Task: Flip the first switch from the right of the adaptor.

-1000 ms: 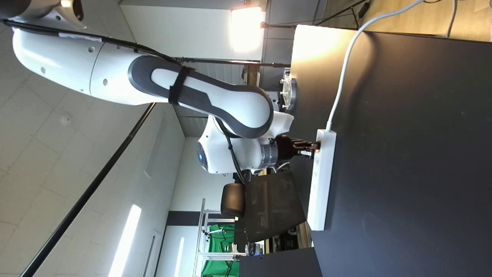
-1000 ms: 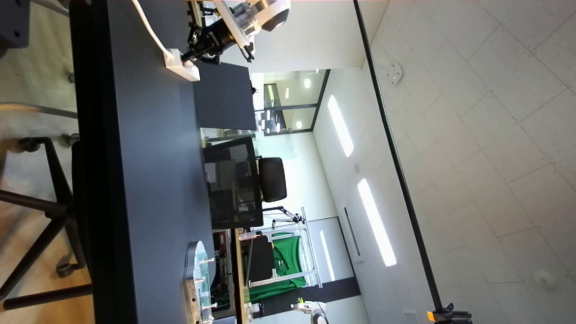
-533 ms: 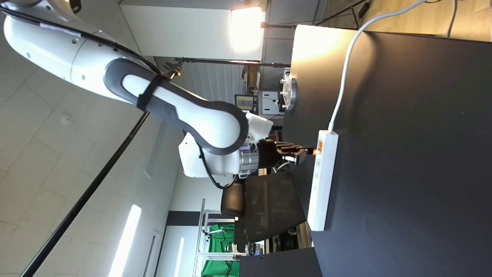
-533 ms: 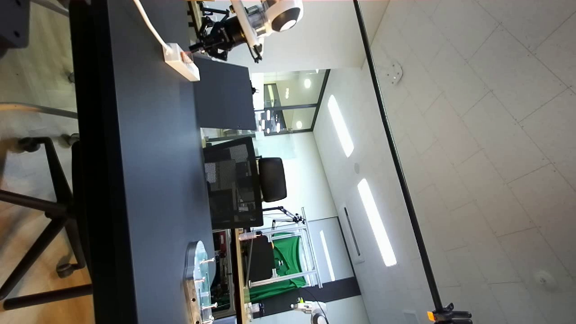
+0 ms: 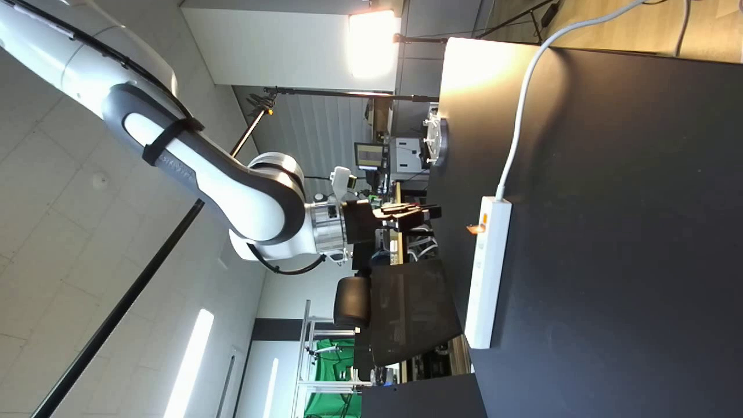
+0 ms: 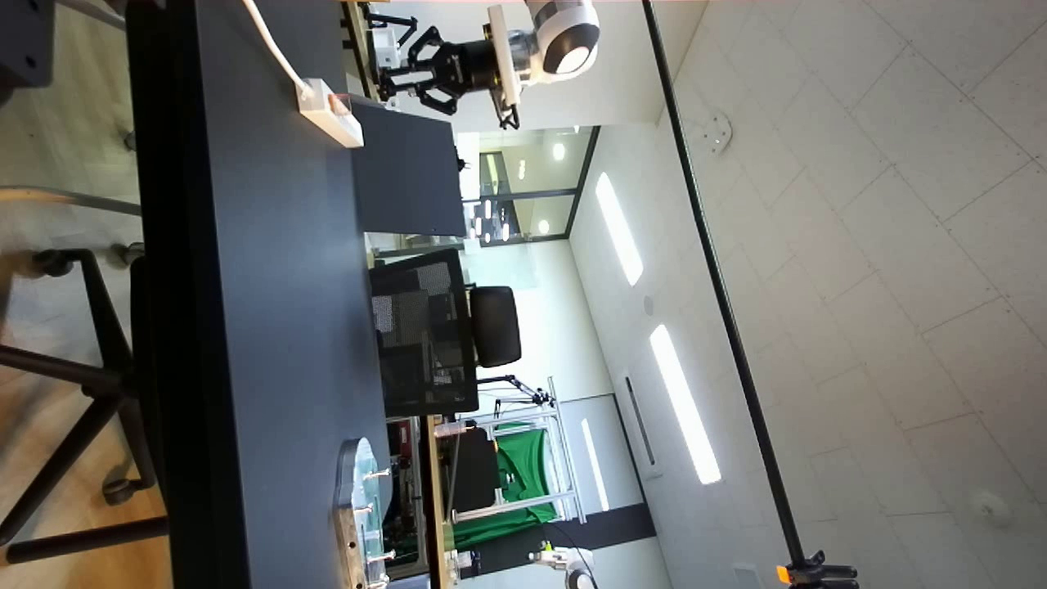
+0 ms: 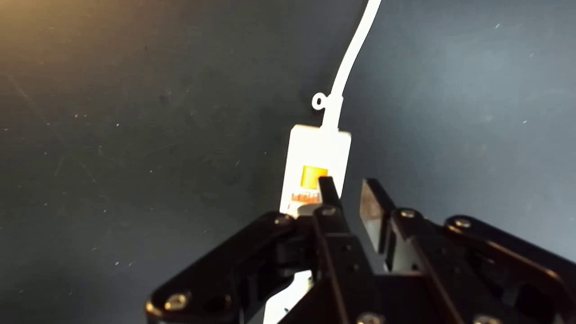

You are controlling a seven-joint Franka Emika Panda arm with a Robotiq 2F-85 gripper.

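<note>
With my fingers (image 7: 330,195) a little apart and empty above the power strip (image 5: 489,273), I judge the orange switch (image 7: 311,177) probably flipped, so next I should withdraw.

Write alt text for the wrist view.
A black gripper, fingers parted and holding nothing, partly blocks the view of a white adaptor on a dark table. An orange switch shows near the adaptor's upper end, where a white cable leads out toward the picture's top edge.
</note>
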